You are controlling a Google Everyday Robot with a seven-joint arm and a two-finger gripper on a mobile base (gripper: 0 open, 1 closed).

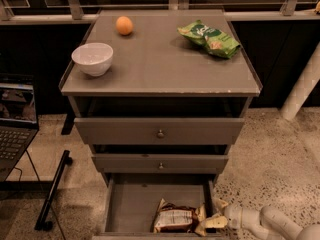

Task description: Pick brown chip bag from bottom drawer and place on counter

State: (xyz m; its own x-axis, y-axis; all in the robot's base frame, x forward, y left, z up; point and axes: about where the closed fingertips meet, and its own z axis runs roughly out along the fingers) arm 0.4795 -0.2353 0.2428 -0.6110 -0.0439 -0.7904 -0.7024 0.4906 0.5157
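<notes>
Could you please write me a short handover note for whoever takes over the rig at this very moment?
Gripper: low at the right side of the open bottom drawer, right at the right edge of the brown chip bag. A firm hold cannot be confirmed.
Bag: lying in the front right of the bottom drawer, not lifted.
Counter: holds a white bowl, an orange and a green chip bag; the middle is bare.
Done: drawer open, arm reached to the bag.
Left: secure the grasp, lift the bag out, set it on the counter.
</notes>
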